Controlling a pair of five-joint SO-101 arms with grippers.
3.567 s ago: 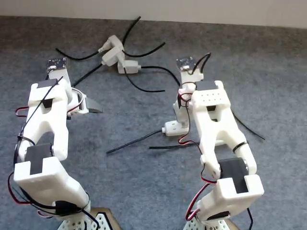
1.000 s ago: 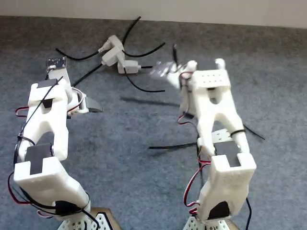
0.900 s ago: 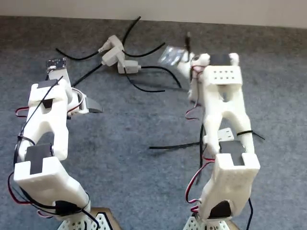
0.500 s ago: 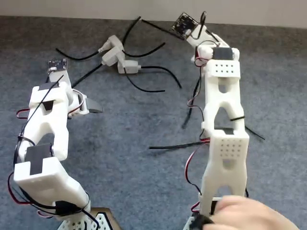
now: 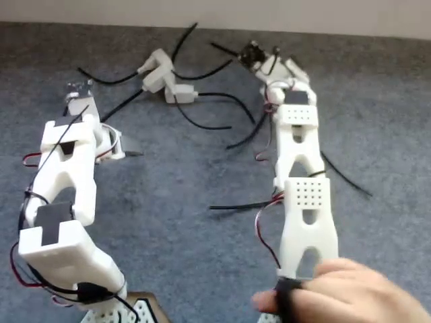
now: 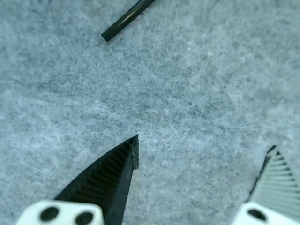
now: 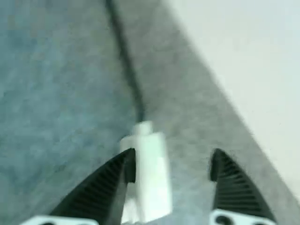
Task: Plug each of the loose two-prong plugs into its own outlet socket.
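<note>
lying between the parted fingers of the right claw [image 7: 173, 157], a white two-prong plug [image 7: 147, 178] joined to an outlet socket rests against one finger and apart from the other, its black cord [image 7: 124, 61] trailing away near the far edge of the grey carpeted worktop [image 5: 202, 256]. the left claw [image 6: 204, 154] hangs wide open above the carpet. a huddle of white outlet sockets [image 5: 163, 82] lies toward the back, between the arms.

Right end effector [image 5: 259, 57] with plug [image 7: 147, 173] — far forward now; hand [image 5: 350, 293] at base
</note>
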